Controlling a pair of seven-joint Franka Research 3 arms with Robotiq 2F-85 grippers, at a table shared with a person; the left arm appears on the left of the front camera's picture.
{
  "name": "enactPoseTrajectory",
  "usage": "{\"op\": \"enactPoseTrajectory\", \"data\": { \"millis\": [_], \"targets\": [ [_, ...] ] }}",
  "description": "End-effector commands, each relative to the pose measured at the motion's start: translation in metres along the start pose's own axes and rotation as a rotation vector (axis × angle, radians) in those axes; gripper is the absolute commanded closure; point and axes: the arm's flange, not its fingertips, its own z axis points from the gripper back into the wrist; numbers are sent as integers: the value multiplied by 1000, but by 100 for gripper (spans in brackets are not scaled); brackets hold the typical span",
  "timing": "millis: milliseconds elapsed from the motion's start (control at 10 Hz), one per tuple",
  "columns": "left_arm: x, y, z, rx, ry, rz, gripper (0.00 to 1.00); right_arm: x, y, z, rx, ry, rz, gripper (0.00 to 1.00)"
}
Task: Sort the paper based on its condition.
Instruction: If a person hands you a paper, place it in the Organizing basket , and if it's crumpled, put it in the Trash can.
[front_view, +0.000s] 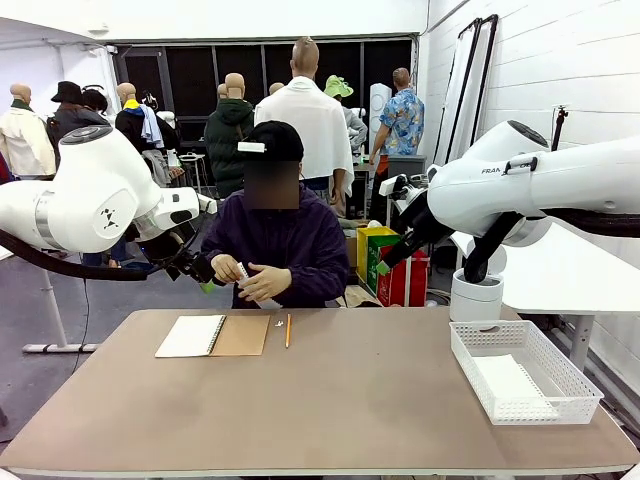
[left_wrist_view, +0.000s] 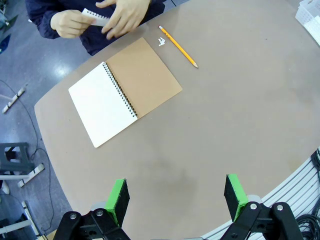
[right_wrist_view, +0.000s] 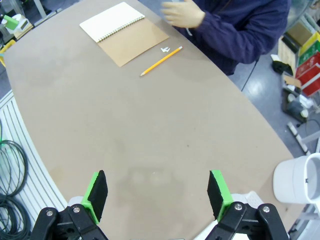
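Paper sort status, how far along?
Done: one sheet seems to lie in the basket. In hand: the person's hands hold a paper at the far edge. Left: handling that paper; left gripper and right gripper hang open, empty.

An open spiral-bound notebook (left_wrist_view: 125, 90) lies flat on a brown table (left_wrist_view: 240, 115), a blank white page beside its brown cover. Just beyond the notebook's cover rests a yellow pencil (left_wrist_view: 178, 46), with small white scraps (left_wrist_view: 162, 41) between pencil and notebook. Past the notebook's far edge, a person in a dark blue sleeve holds a small piece of white paper (left_wrist_view: 95, 16) between one hand (left_wrist_view: 69, 22) and the other hand (left_wrist_view: 122, 17). On the notebook's near side, well apart from it, the left gripper (left_wrist_view: 176, 194) hangs above bare tabletop, its green-padded fingers (left_wrist_view: 119, 195) spread wide. A white basket (left_wrist_view: 311, 15) shows far off on the notebook's cover side.
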Motion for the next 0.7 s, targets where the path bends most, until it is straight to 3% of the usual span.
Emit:
{"op": "enactPoseTrajectory", "data": {
  "millis": [0,600],
  "targets": [
    [0,1,1,-10,-5,4,0,0,0,0,-5,2,0,0],
    [0,1,1,-10,-5,4,0,0,0,0,-5,2,0,0]
  ]
}}
